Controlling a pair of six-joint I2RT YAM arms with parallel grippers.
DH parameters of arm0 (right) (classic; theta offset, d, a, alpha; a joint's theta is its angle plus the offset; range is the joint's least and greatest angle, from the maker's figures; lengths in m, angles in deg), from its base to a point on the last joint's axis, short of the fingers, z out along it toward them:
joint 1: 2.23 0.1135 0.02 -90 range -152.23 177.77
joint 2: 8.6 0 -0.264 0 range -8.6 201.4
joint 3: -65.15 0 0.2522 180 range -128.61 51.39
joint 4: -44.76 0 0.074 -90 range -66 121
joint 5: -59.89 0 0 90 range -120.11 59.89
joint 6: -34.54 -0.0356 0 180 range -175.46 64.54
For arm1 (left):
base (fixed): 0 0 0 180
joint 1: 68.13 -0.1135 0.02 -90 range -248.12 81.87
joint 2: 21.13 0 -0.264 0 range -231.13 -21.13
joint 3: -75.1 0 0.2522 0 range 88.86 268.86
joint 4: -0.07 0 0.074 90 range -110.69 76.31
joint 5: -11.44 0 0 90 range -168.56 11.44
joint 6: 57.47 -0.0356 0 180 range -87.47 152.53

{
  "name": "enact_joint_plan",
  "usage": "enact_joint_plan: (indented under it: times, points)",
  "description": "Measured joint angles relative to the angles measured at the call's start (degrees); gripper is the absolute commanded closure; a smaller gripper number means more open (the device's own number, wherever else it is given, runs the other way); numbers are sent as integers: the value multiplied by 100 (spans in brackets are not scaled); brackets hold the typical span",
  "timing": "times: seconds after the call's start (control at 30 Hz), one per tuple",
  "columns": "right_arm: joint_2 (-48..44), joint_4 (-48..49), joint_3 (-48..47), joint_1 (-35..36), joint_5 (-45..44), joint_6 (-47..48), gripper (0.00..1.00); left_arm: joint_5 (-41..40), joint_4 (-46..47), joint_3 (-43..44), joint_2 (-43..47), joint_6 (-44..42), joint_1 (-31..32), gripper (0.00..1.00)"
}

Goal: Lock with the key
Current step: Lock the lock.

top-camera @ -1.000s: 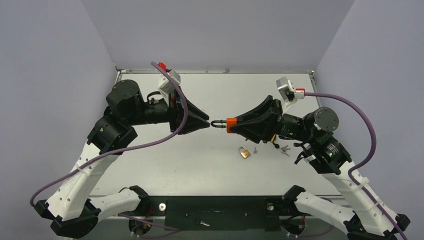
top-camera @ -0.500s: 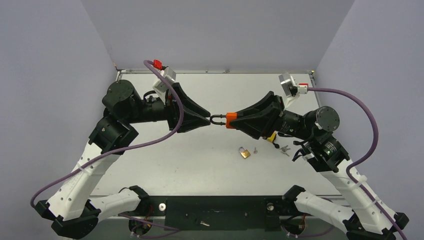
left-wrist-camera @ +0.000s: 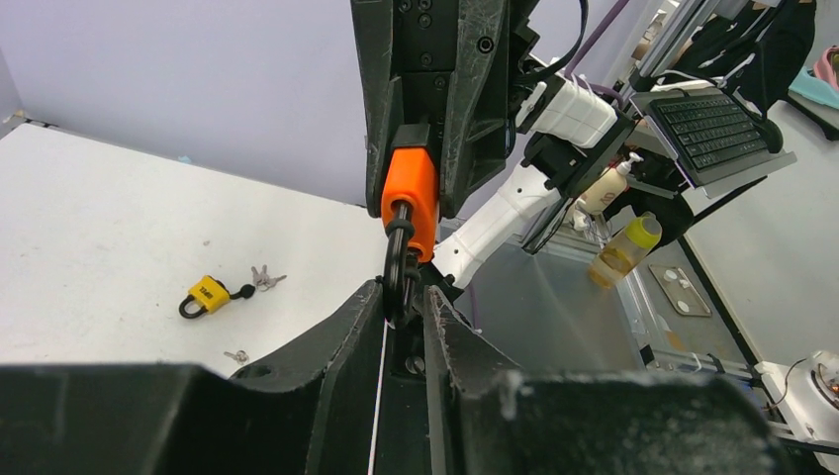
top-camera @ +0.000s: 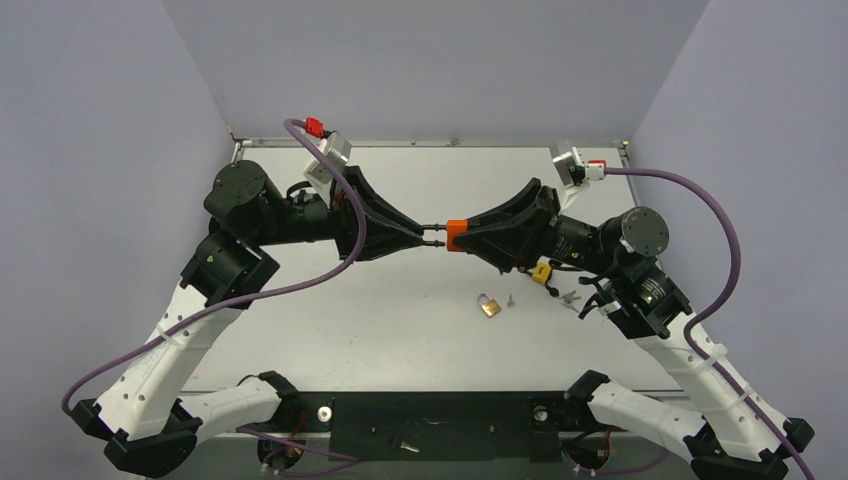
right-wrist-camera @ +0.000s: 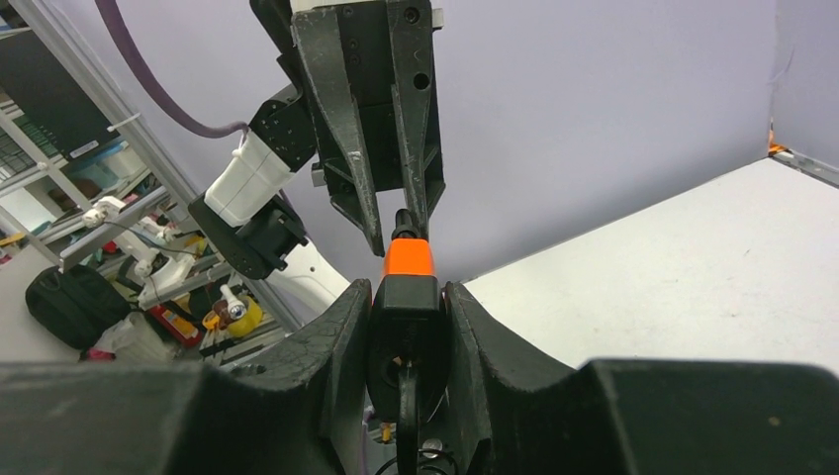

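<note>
Left gripper (top-camera: 418, 233): a second ago short of the orange padlock (top-camera: 456, 236), now pinched narrow on its black shackle (top-camera: 433, 237). Padlock: mid-air, clamped in my right gripper (right-wrist-camera: 407, 293). Judgement: shackle ready to press home. Keys (top-camera: 570, 297): on the table, right of the padlock.

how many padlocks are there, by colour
orange padlock: 1
yellow padlock: 1
brass padlock: 1
total: 3
</note>
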Motion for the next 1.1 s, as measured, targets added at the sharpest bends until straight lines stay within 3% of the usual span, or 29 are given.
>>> enact_joint_plan:
  times: [0.5,1.1]
  points:
    - [-105,2,0,-66,-109,-61,100,2,28,-48,-55,55,0,81]
    - [-76,4,37,-66,-107,-68,100,2,74,-48,-107,146,0,88]
